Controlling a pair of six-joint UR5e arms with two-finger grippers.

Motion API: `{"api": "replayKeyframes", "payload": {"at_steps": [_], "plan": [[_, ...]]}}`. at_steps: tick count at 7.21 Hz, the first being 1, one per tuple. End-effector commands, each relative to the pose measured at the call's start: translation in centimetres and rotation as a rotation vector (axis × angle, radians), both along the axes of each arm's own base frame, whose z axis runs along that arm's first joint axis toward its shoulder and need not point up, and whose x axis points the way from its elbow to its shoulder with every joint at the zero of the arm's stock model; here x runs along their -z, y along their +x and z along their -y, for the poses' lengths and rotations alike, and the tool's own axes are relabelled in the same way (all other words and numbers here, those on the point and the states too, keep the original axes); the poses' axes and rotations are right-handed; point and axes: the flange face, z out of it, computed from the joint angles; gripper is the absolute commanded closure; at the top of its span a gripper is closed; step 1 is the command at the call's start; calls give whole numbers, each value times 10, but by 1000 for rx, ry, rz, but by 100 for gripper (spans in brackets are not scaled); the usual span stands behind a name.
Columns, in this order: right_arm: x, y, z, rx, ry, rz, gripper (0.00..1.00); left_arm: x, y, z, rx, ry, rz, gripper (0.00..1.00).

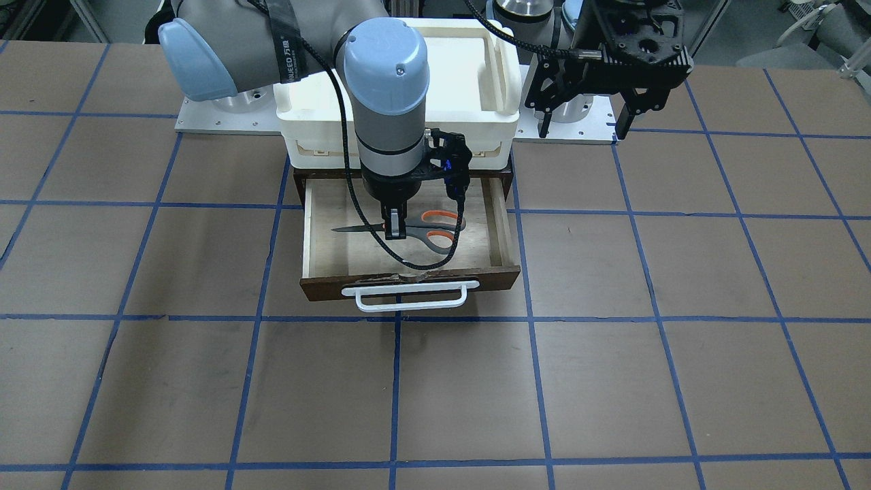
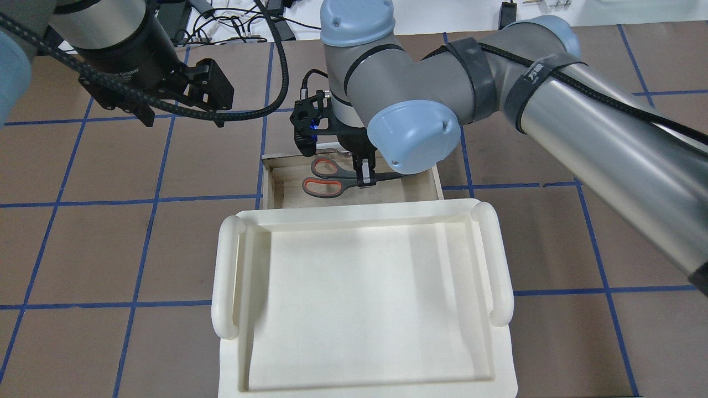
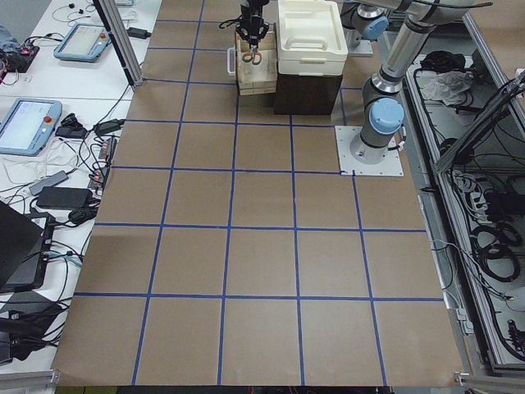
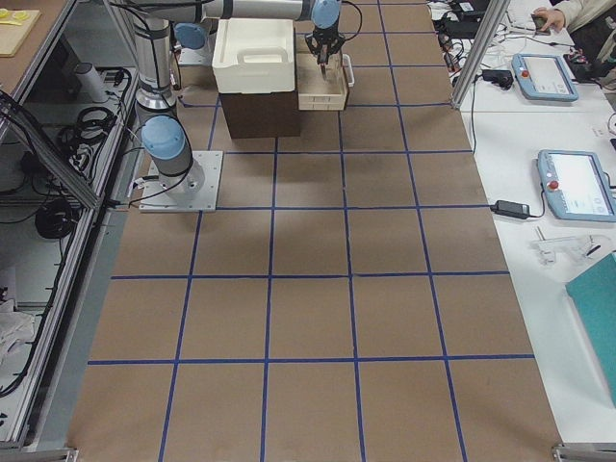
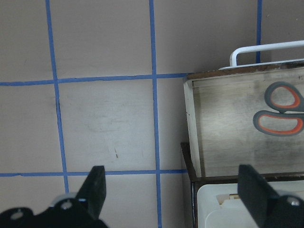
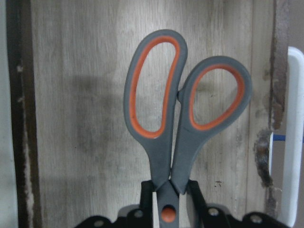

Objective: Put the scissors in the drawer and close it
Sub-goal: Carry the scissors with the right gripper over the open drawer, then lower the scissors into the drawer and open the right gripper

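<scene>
The right gripper [image 1: 396, 228] reaches down into the open drawer [image 1: 340, 253], its fingers [image 6: 148, 195] clamped on the scissors [image 1: 435, 238] at the pivot. The blades point along the drawer's width and the orange-lined loops lie over the plywood floor. Whether the scissors already rest on that floor I cannot tell, so letting go too high could make them drop and skid against a side wall. A black cable [image 1: 398, 258] loops from the wrist down near the chipped front, and it might catch there as the arm lifts. The white bar handle [image 1: 405, 297] is free, but pushing it while the gripper is inside would jam the arm against the white tray [image 2: 227, 276] above. The left gripper [image 5: 173, 190] hovers beside the drawer, fingers spread wide, holding nothing.
</scene>
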Motion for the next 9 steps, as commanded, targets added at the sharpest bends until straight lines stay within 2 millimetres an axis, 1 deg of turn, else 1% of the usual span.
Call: {"api": "replayKeyframes", "payload": {"at_steps": [1, 2, 3, 5, 6, 7, 8, 9], "plan": [[10, 5, -1, 15, 16, -4, 100, 0, 0, 0, 0, 0, -1, 0], [13, 5, -2, 15, 22, -7, 100, 1, -1, 0, 1, 2, -1, 0], [18, 6, 0, 23, 29, -10, 80, 0, 0, 0, 1, 0, 1, 0], [25, 13, 0, 83, 59, 39, 19, 0, 0, 0, 0, 0, -1, 0], [21, 14, 1, 102, 49, 53, 7, 0, 0, 0, 0, 0, -1, 0], [13, 14, 3, 116, 35, 61, 0, 0, 0, 0, 0, 0, -1, 0], [-12, 8, 3, 230, -9, 72, 0, 0, 0, 0, 0, 0, -1, 0], [-33, -5, 6, 419, -29, 92, 0, 0, 0, 0, 0, 0, -1, 0]]}}
